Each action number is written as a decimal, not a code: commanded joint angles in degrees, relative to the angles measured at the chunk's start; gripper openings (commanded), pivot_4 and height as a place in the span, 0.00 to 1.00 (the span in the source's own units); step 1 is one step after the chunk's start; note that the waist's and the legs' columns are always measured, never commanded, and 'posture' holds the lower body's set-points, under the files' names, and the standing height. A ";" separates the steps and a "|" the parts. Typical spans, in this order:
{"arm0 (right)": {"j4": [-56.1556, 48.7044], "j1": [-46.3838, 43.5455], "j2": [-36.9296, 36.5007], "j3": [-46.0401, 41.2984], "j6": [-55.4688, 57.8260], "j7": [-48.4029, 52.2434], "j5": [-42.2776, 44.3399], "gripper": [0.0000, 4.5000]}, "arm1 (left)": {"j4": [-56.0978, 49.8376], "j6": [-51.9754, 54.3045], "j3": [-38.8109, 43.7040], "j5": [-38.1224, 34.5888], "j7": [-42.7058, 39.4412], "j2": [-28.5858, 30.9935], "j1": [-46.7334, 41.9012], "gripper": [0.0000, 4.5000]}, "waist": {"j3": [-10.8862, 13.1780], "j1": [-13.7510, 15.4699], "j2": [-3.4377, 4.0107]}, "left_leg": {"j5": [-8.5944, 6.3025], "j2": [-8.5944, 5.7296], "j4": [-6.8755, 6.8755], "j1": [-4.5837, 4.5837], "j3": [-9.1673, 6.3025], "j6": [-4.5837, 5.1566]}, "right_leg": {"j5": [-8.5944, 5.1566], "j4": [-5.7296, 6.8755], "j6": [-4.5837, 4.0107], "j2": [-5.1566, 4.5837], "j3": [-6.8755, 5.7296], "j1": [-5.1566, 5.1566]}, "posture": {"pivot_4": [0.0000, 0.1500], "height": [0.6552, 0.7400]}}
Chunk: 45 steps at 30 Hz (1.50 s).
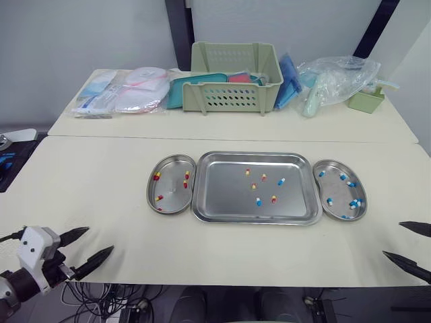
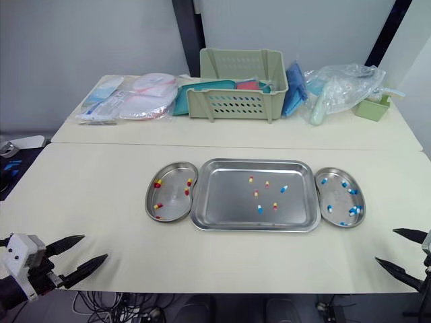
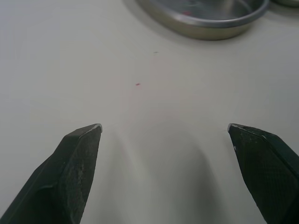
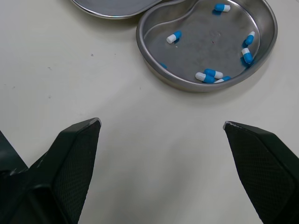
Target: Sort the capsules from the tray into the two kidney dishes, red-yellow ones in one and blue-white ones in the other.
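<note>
A steel tray (image 1: 222, 202) sits mid-table holding several capsules: red-yellow ones (image 1: 248, 172) and blue-white ones (image 1: 281, 182). The left kidney dish (image 1: 168, 171) touches its left side and holds several red-yellow capsules (image 1: 156, 176). On the tray's right, the other kidney dish (image 1: 335, 215) holds several blue-white capsules (image 4: 210, 74). My left gripper (image 1: 94, 247) hovers open over the table's near left edge, empty. Open and empty too, my right gripper (image 1: 404, 243) is at the near right edge, short of the right dish (image 4: 205, 49).
A second table at the back carries a green slotted basket (image 1: 232, 77), packaged supplies (image 1: 121, 91), a clear plastic bag (image 1: 337, 79) and a small green box (image 1: 366, 101). Cables hang below the front edge (image 1: 101, 296).
</note>
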 commanded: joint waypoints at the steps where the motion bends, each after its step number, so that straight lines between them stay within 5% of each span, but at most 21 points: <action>1: -3.10 1.85 0.86 -1.43 -0.55 -0.17 1.02 0.99 | -10.41 -0.21 -5.35 -2.75 -3.11 -0.69 -0.56 1.00 | 0.00 0.02 0.00 | 0.00 0.00 0.00 0.00 0.00 0.00 | 0.00 0.00 0.00 0.00 0.00 0.00 | 1.00 1.00; 8: -8.19 7.13 3.88 -3.13 1.11 -0.76 2.14 0.99 | -21.97 2.63 -17.95 -4.69 0.89 -5.36 -8.41 1.00 | -0.03 0.20 0.06 | 0.00 -0.01 0.02 0.00 -0.01 0.00 | 0.01 -0.01 0.01 0.00 -0.01 0.04 | 1.00 1.00; 18: -17.51 10.11 5.96 -3.85 5.20 -3.19 5.76 0.99 | -20.04 0.84 -24.80 -1.93 1.90 -8.32 -12.11 1.00 | -0.10 0.06 0.18 | 0.00 -0.02 0.03 0.02 0.00 0.00 | 0.01 0.02 0.01 0.01 0.02 0.05 | 1.00 1.00; 24: -29.84 9.18 7.71 3.59 10.65 -9.22 7.27 0.99 | -18.28 -1.06 -27.06 -0.14 2.65 -10.12 -12.78 1.00 | -0.12 0.05 0.20 | 0.00 -0.02 0.04 0.01 -0.03 0.00 | 0.01 0.02 0.01 0.01 0.00 0.05 | 1.00 1.00; 33: -37.59 -13.98 8.65 30.52 32.21 -31.35 2.39 0.99 | -17.49 -3.00 -29.02 1.46 3.35 -11.23 -12.89 1.00 | -0.12 0.07 0.16 | 0.01 -0.03 0.08 0.00 -0.07 -0.01 | 0.01 0.07 0.01 0.02 -0.01 0.02 | 1.00 1.00; 40: -32.55 -33.66 13.64 47.17 43.98 -40.35 -2.36 0.55 | -17.99 -3.33 -29.58 1.90 4.28 -11.43 -12.53 1.00 | -0.11 -0.02 0.15 | 0.01 -0.03 0.06 -0.03 -0.12 -0.01 | 0.01 0.07 0.01 0.02 -0.05 -0.04 | 1.00 1.00; 45: -30.44 -43.29 18.36 53.81 55.61 -45.96 -3.83 0.55 | -18.63 -3.25 -30.05 2.00 5.22 -11.57 -12.42 1.00 | -0.11 -0.01 0.15 | 0.01 -0.02 0.06 -0.07 -0.16 -0.01 | 0.01 0.09 0.01 0.02 -0.07 -0.09 | 1.00 1.00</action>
